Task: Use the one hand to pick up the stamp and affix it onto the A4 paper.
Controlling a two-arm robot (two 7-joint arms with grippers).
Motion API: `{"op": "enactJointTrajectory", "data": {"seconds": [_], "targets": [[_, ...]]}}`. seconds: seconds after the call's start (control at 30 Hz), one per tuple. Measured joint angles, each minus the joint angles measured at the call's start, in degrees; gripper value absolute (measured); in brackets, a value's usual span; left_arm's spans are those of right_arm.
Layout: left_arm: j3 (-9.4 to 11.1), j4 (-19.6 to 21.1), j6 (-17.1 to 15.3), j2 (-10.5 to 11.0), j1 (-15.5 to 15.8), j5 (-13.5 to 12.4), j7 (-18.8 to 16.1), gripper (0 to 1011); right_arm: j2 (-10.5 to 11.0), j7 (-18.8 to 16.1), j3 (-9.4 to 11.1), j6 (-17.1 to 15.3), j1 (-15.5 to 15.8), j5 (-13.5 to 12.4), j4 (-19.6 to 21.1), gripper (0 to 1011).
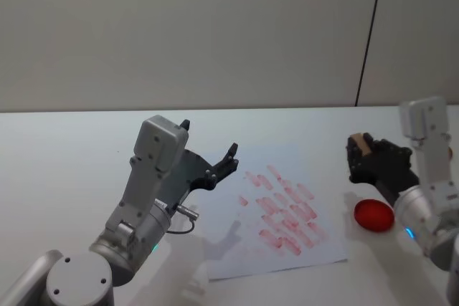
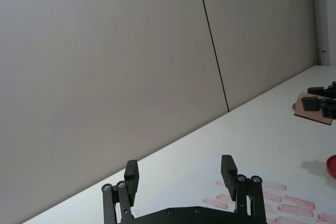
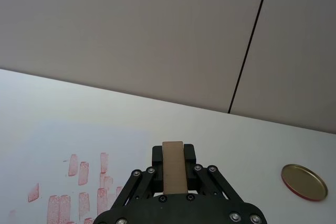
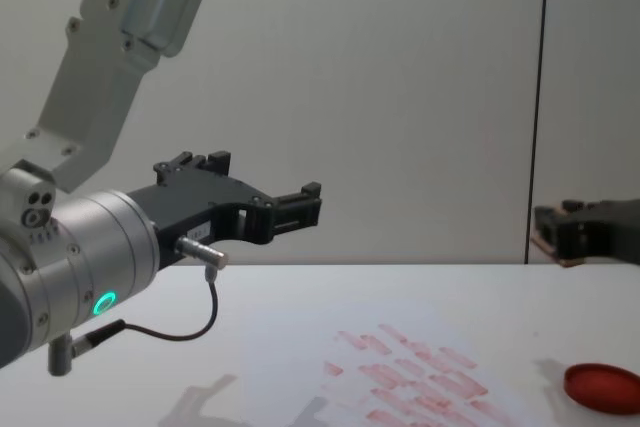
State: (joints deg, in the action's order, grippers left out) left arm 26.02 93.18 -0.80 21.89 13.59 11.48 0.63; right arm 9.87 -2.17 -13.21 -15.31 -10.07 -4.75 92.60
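The white counter (image 1: 64, 148) ran back to a plain grey wall (image 1: 215, 34), and its far edge met that wall. 1 dark vertical seam (image 1: 369, 34) divided the wall on the right. The A4 paper (image 1: 244, 241) lay flat near the centre and carried rows of pale red marks. The round red ink pad (image 1: 373, 215) lay on the counter just beside the sheet's right edge. A round gold-coloured lid (image 3: 303, 182) lay on the counter apart from the sheet.

The right hand (image 1: 355, 157) was raised well above the counter, right of the paper and over the far side of the ink pad. Its 2 fingers were closed on the stamp (image 1: 360, 142). The left hand (image 2: 179, 167) hung in the air left of the sheet with its fingers spread and nothing between them. Bare counter lay between the sheet and the wall.
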Motion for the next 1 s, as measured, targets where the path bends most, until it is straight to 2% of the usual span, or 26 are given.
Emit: {"op": "enactJointTrajectory", "data": {"seconds": [0.13,0.33,0.4,0.43,0.77,1.0], "targets": [[0.0,0.0,0.0,0.0,0.0,0.0,0.0,993,-1.1,-0.9,-0.3,0.1,-2.2,1.0,-3.4,216],[0.0,0.0,0.0,0.0,0.0,0.0,0.0,993,-3.0,-2.7,-0.8,1.1,-6.5,2.5,-10.6,216],[0.0,0.0,0.0,0.0,0.0,0.0,0.0,993,-4.0,-3.9,-1.1,1.9,-8.7,3.0,-14.4,217],[0.0,0.0,0.0,0.0,0.0,0.0,0.0,993,-4.0,-3.9,-1.1,1.9,-8.7,3.0,-14.4,217],[0.0,0.0,0.0,0.0,0.0,0.0,0.0,993,-7.0,-8.0,-2.3,5.1,-15.2,3.9,-25.5,217],[0.0,0.0,0.0,0.0,0.0,0.0,0.0,993,-9.0,-9.3,-3.2,6.3,-19.3,4.8,-32.4,217]]}}
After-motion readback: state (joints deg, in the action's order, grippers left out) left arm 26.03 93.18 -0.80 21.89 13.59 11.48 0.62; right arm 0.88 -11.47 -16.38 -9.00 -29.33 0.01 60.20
